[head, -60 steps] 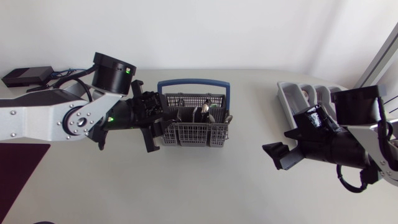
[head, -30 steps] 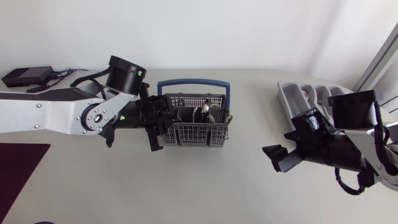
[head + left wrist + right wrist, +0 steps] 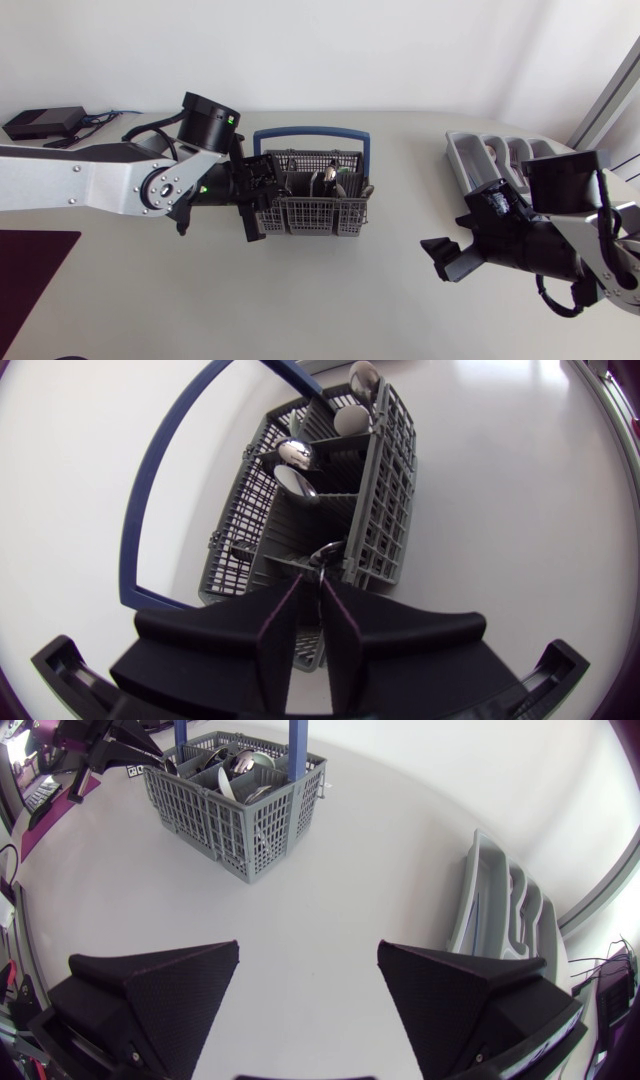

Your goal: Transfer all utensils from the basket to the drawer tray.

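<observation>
At the tips of the left pincer [image 3: 312,582], clamped on a silver metal utensil handle [image 3: 325,553] inside the grey lattice basket [image 3: 385,510], grasping looks done; next, a straight lift.

Wide bare desk [image 3: 400,290] btw basket [image 3: 312,212] & tray [image 3: 453,150] — free lane. Blue handle [image 3: 310,131] arches over basket, blocks a straight drop at mid. Left claw [image 3: 264,197] crowds basket's left end; right claw [image 3: 442,258] hangs over bare desk nr tray.

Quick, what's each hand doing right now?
Left hand: closed on a thin silver metal utensil handle in the grey plastic basket.
Right hand: open, holding nothing.
</observation>
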